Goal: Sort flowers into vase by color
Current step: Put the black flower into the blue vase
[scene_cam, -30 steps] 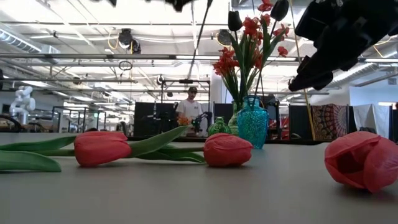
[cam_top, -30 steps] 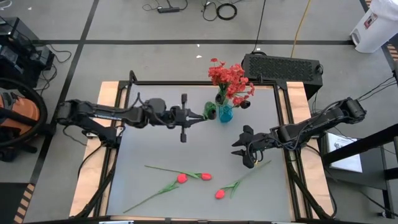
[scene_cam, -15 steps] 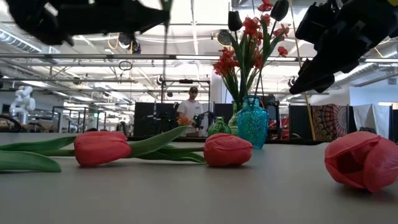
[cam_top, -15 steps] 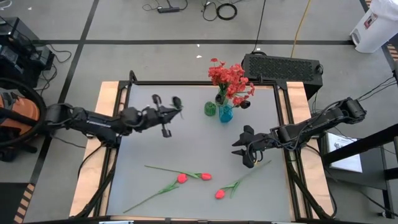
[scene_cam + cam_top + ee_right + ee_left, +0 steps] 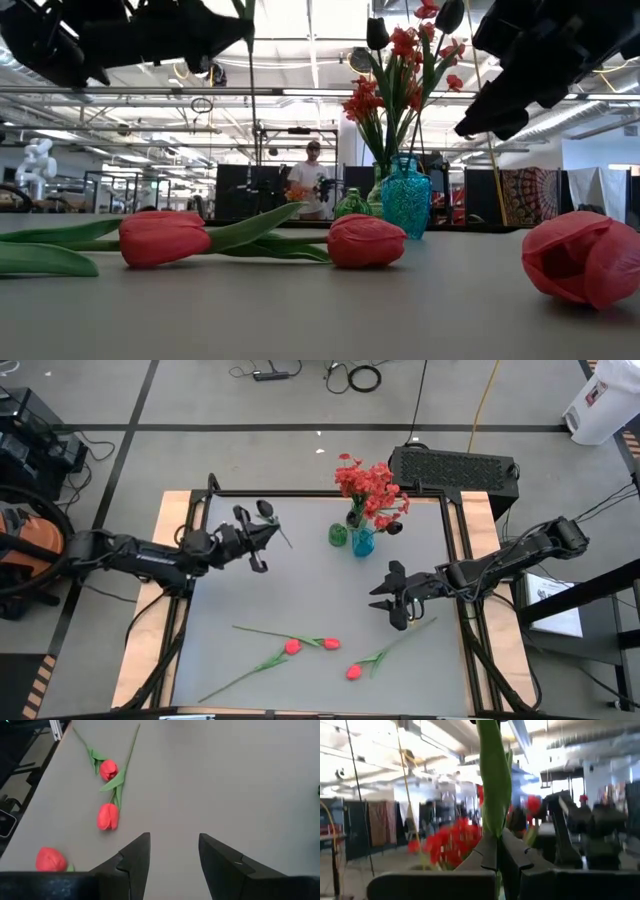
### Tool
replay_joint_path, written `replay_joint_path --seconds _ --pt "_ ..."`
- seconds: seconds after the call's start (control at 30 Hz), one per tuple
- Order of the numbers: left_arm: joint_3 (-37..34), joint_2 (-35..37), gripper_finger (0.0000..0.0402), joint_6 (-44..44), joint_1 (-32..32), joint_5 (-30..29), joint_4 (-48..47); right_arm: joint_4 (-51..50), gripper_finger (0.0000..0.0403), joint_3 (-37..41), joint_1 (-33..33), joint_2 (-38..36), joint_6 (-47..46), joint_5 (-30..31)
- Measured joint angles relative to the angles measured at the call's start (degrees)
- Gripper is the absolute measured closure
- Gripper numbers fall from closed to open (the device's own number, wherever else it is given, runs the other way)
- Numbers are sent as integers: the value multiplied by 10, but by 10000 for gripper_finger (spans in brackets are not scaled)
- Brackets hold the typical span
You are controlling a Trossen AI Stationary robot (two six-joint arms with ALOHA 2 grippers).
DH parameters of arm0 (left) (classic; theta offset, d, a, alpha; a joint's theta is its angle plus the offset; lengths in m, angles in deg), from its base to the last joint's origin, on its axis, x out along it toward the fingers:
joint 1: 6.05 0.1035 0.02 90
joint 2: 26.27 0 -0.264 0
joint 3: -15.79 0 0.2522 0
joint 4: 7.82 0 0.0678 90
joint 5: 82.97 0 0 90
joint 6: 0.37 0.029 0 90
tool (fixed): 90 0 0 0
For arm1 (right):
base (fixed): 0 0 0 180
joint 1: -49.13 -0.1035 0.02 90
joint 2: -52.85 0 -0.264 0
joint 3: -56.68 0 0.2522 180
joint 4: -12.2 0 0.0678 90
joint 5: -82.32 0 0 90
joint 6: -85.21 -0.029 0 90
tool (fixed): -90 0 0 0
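Dark-budded flower (image 5: 266,509), stem pinched in the closed left gripper (image 5: 262,530), hangs over the table's back left, well apart from the teal vase (image 5: 362,542). Carrying step, probably; next comes lowering its stem into the green vase (image 5: 338,536). Right gripper (image 5: 388,597) hovers half-open, empty. Three tulips (image 5: 292,646) wait. The bud's colour is unclear.

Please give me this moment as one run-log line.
left gripper: shut on dark flower | right gripper: open, empty | tulips: on table | teal vase: dark flowers

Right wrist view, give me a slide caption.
Open right end effector hovers above the grey table, three red tulips lying ahead.
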Motion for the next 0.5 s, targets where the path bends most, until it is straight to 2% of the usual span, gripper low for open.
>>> replay_joint_path --seconds 0.27,0.5 --pt "59 -79 397 0 0 13 75 10 243 0 0 0 2 0" --pt "139 -176 391 0 17 13 98 10 243 0 0 0 2 0"
